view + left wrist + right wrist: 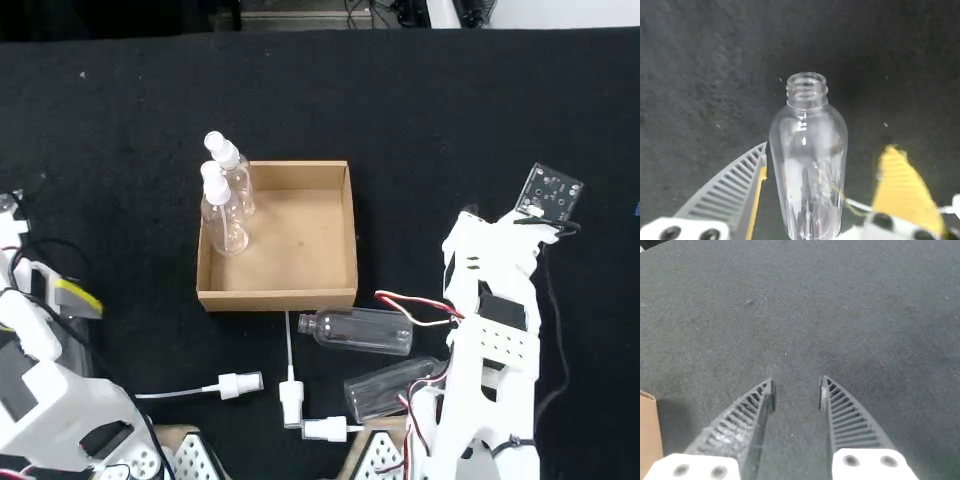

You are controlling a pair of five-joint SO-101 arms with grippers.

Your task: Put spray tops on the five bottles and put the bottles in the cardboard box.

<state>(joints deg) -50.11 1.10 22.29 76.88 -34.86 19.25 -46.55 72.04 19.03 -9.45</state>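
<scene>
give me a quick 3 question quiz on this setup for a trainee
1. How many loose spray tops lie on the table?
2. True or false: the right gripper holds a spray top.
3. What does the left gripper grip? A) nothing B) an uncapped bottle C) a capped bottle

Key: 1. three; 2. false, it is open with nothing between its fingers; 3. B

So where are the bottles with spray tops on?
In the high view, both capped bottles sit close together in the cardboard box, in its left corner farthest from the arms.
</scene>
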